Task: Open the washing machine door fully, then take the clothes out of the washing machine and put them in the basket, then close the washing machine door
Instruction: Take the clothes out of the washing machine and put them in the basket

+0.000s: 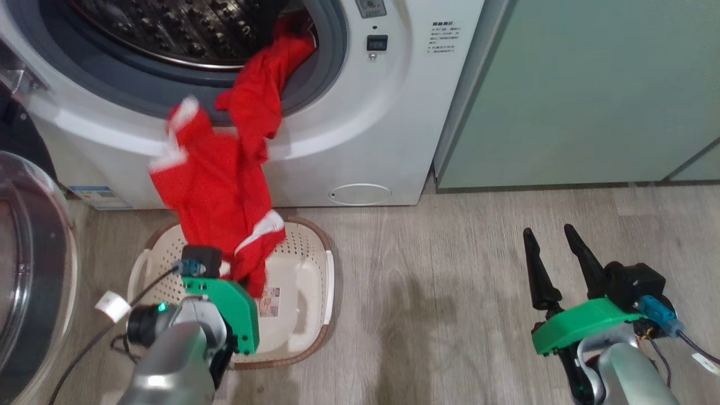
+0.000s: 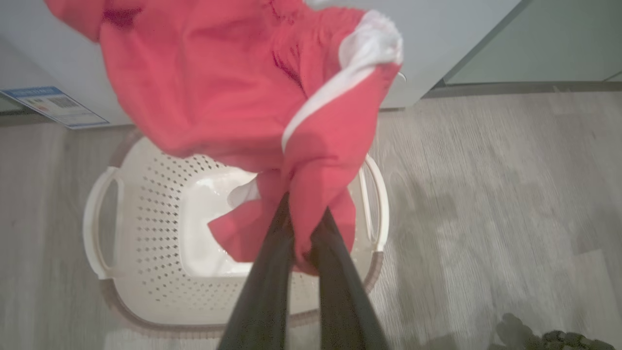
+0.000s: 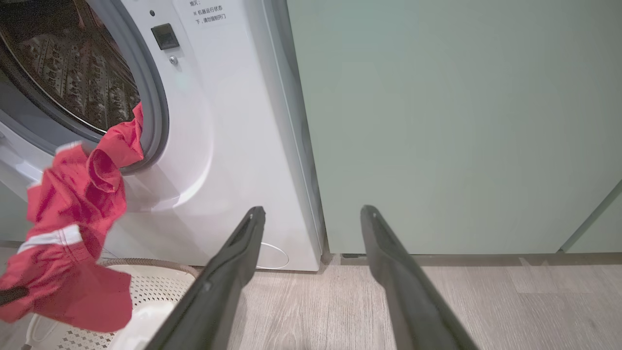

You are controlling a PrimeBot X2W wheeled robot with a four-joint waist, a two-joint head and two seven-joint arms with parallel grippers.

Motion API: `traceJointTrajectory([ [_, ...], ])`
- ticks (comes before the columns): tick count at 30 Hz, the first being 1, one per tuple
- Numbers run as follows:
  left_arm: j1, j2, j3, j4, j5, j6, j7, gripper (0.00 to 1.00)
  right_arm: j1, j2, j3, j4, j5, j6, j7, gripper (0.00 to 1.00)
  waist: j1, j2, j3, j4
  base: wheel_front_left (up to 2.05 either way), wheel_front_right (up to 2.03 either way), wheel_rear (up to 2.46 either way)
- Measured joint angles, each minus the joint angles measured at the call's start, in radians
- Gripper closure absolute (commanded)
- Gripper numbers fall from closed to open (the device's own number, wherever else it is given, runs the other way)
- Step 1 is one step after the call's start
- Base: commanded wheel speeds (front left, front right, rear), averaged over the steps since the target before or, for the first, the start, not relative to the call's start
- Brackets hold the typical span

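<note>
- Clothes (image 1: pixel 219 185) trail from the washing machine (image 1: pixel 365 112) down over the basket (image 1: pixel 326 264), where our left gripper (image 2: pixel 306 211) pinches their lower end
- Our right gripper (image 1: pixel 548 230) stands wide apart and empty over the floor (image 1: pixel 439 270)

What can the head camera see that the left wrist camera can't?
Head view: the steel drum, the open washing machine door, and the right gripper with its jaws apart over the floor. Left wrist view: the left gripper up close, jaws shut on the clothes above the basket. Shared: the red clothes, the cream basket, the white front of the washing machine, its blue label and the floor.
</note>
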Motion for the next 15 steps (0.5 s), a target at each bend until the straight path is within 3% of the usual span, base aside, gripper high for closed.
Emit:
traceJointTrajectory([
  [8, 0.04, 0.039, -0.036, -0.015, -0.078, -0.002, 0.062, 1.0, -0.009, -0.01, 0.007, -0.007, 0.001, 0.0, 0.0, 0.0, 0.0, 0.0, 0.049, -0.018, 0.0, 0.0, 0.0],
  [15, -0.004, 0.062, -0.031, 0.041, -0.101, -0.002, 0.034, 1.0, -0.051, -0.017, -0.002, -0.024, 0.001, 0.0, 0.0, 0.0, 0.0, 0.0, 0.111, -0.033, 0.0, 0.0, 0.0],
])
